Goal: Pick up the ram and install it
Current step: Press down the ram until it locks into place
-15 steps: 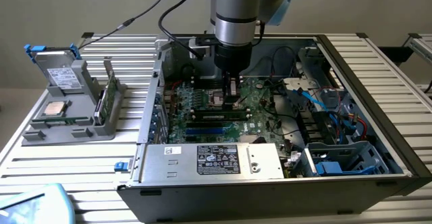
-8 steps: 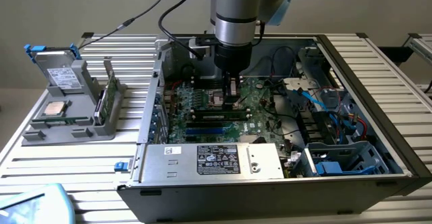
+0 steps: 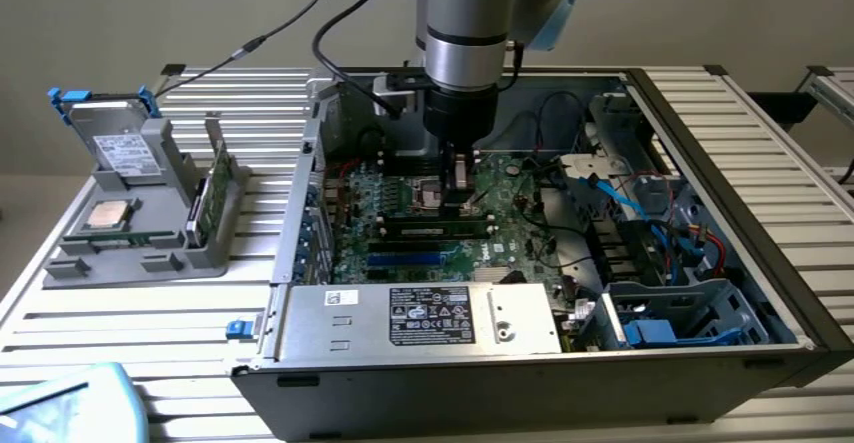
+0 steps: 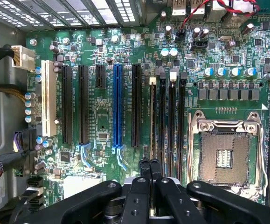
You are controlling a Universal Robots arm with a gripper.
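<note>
jaws: as we look down the wrist, gripper (image 4: 149,170) pressed fully together, empty, above the motherboard (image 4: 102,121).
ram (image 3: 431,228): seated, at the gripper's twelve o'clock.

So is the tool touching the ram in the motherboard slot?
Cannot tell. In the wrist view the shut tool overlaps the ram at its end; the exterior view shows neither gap nor contact plainly.

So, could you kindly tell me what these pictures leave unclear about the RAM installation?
- Exterior view: the thin green RAM stick lies in a slot; latch seating too small to judge.
- Exterior view: the shut black fingers hide the board behind them.
- Wrist view: the fingers cover the slot's near end.
</note>
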